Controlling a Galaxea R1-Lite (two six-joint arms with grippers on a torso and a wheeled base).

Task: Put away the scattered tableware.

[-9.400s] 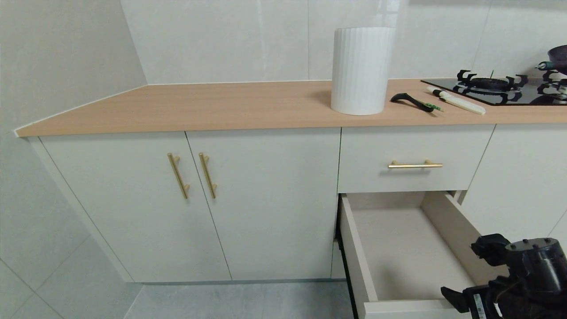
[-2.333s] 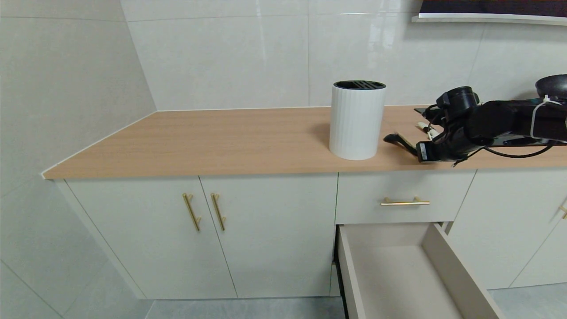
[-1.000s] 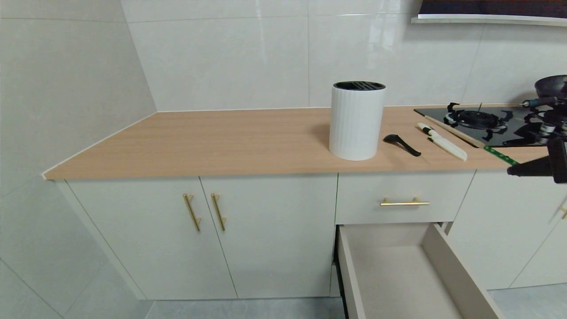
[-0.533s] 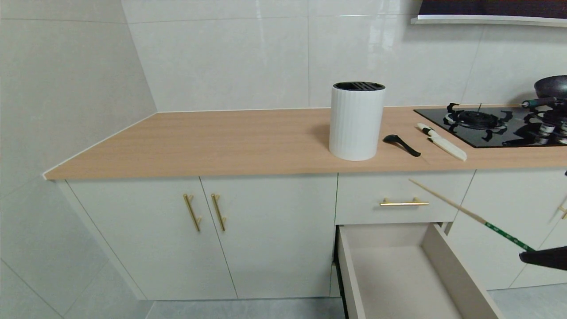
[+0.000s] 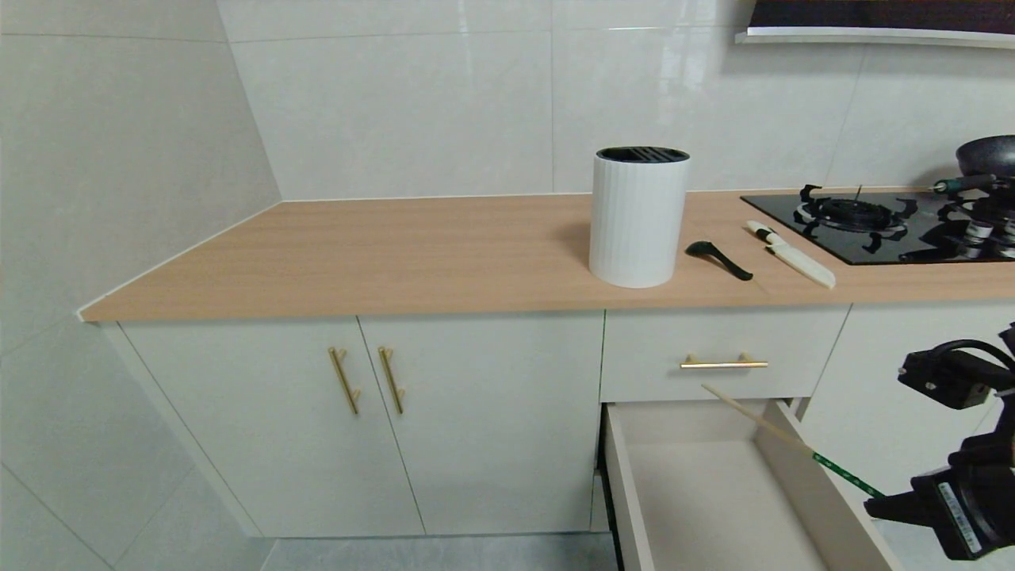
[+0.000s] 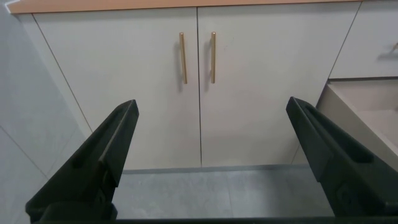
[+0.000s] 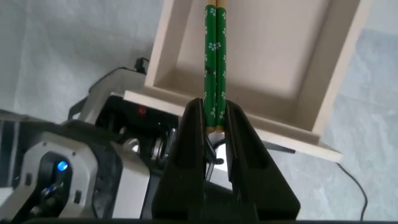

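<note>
We see a long light-wood countertop (image 5: 396, 254) above and beyond the right pincer (image 5: 876, 505). Farthest from the pincer on it stands a white ribbed cylindrical holder (image 5: 638, 218). A black spoon (image 5: 718, 258) and a white-bladed knife (image 5: 791, 254) lie nearer, beside a black glass hob (image 5: 872, 234).

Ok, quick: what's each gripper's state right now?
Left gripper: open, holding nothing.
Right gripper: shut on the chopsticks, held over the open drawer.
</note>
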